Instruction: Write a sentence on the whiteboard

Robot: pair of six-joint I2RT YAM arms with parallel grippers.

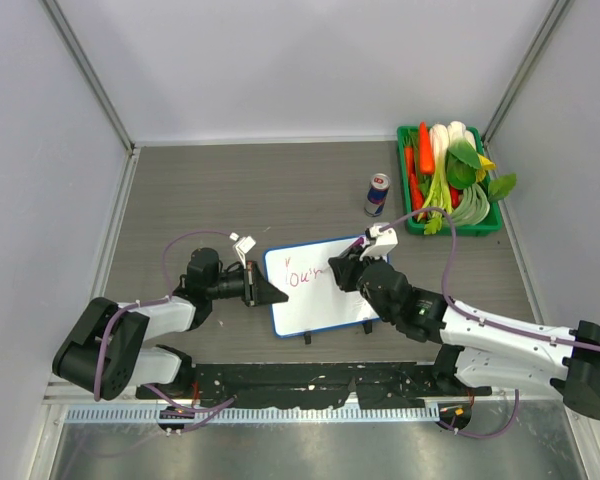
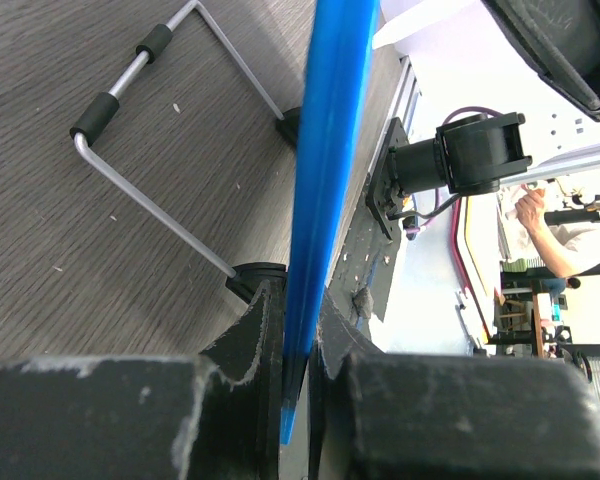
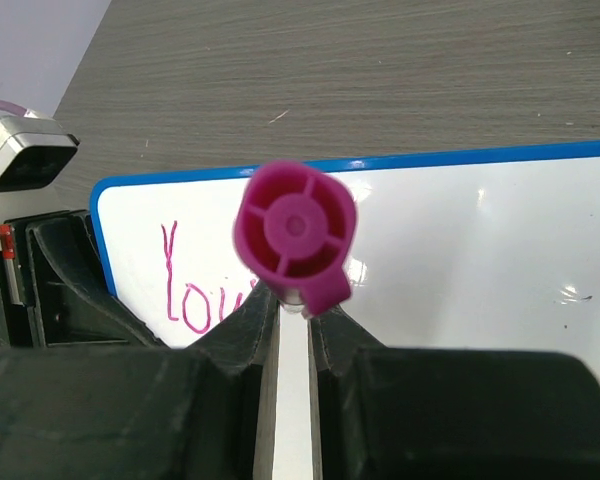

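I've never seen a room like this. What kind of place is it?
Probably a robotics lab test booth: a table boxed in by white panels, a left arm and right arm bolted to its edge, and props like a whiteboard and can.

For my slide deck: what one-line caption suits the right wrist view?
Right gripper grips a magenta marker over the whiteboard, partly hiding the pink sentence.

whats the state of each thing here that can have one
left gripper, shut on whiteboard rim
right gripper, shut on marker
whiteboard, partly written
sentence, unfinished, a few pink letters
can, upright
basket, full of vegetables
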